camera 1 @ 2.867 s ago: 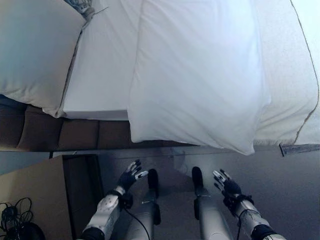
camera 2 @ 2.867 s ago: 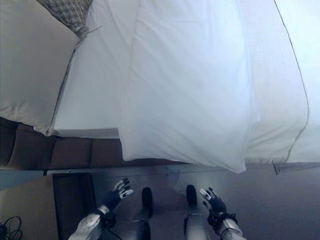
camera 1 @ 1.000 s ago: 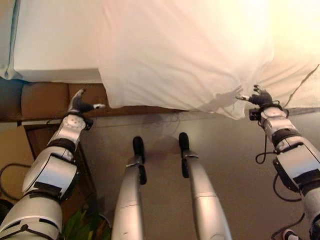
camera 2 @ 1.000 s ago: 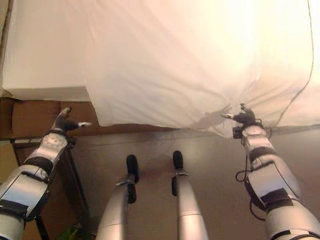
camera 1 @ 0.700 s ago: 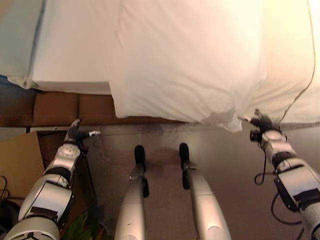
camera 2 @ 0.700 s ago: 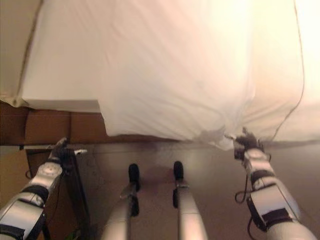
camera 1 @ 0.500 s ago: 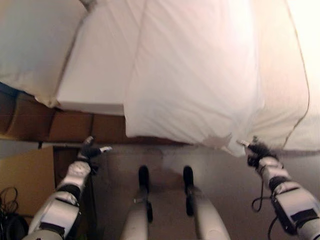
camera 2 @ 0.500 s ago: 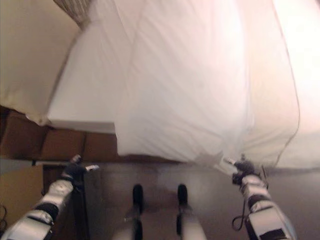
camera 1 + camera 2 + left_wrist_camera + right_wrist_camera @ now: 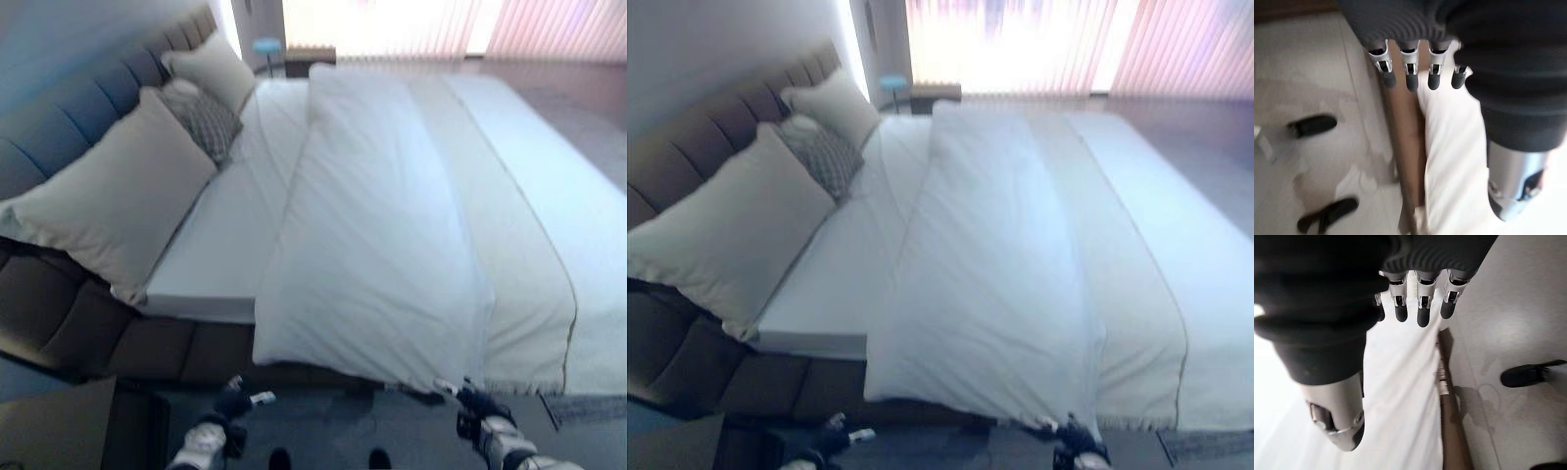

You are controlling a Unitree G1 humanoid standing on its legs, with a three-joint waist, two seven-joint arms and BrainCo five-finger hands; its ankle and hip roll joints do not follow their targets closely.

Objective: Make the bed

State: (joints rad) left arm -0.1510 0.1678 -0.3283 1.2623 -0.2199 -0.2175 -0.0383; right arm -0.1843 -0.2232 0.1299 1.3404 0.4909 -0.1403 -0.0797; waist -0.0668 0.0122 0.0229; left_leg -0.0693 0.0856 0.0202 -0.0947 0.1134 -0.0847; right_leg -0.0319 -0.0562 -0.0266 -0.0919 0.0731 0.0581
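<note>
A white duvet (image 9: pixel 382 255) lies folded in a long band across the bed, its near edge hanging over the side. Bare white sheet (image 9: pixel 220 245) shows between it and the pillows. My left hand (image 9: pixel 233 401) is open, low in front of the brown bed frame (image 9: pixel 147 348), holding nothing; its fingers (image 9: pixel 1411 73) are straight, with white bedding (image 9: pixel 1449 161) past them. My right hand (image 9: pixel 475 403) is open beside the duvet's near right corner. Its fingers (image 9: pixel 1422 308) hang relaxed over white cloth (image 9: pixel 1400 396), not closed on it.
A large pillow (image 9: pixel 108 206), a patterned cushion (image 9: pixel 201 117) and a smaller pillow (image 9: pixel 211 70) lean on the padded headboard (image 9: pixel 59 108) at the left. A cream bedspread (image 9: pixel 549 225) covers the right part. A window with vertical blinds (image 9: pixel 411 24) is beyond the bed.
The camera has tilted up, so the whole bed and the window now show. Both hands stay open and low at the bed's near side, the right one still by the duvet's corner.
</note>
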